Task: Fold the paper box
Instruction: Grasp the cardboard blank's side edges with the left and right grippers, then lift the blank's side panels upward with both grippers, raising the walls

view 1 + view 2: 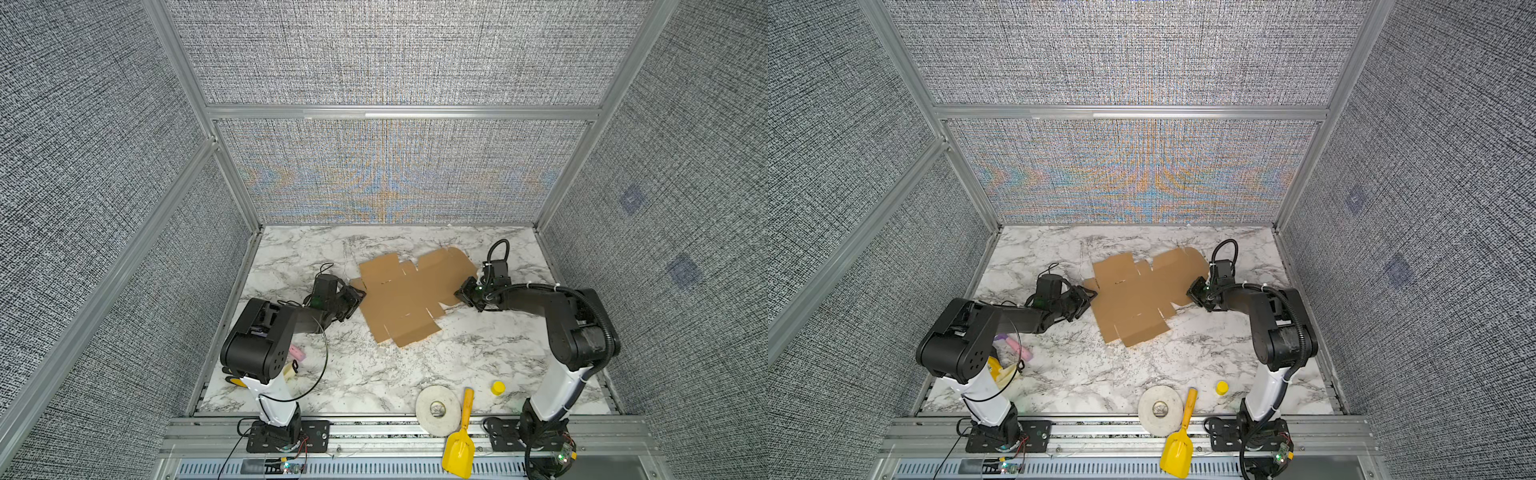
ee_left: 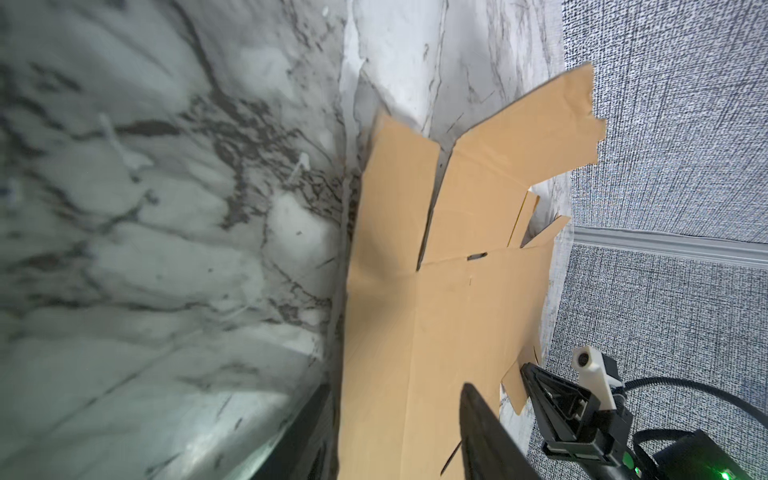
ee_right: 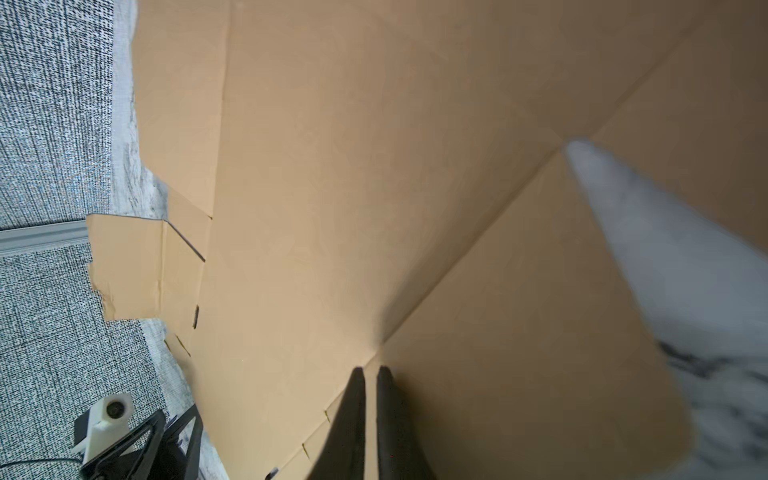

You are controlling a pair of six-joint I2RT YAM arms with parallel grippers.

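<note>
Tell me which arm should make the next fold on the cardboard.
Right, probably: the right hand is nearly shut over a crease of the paper box, while the left hand stands open at the opposite edge, gripping nothing yet.

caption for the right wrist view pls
Crease of the unfolded paper box under the nearly shut fingers of the right gripper

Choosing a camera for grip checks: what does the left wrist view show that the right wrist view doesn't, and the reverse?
Only left wrist: the left gripper close up, jaws apart astride an edge of the paper box. Only right wrist: the right gripper close up, jaws almost together at a crease; a pinch can't be confirmed. Both: the brown cardboard, the marble table, and the opposite gripper at the far edge.
</note>
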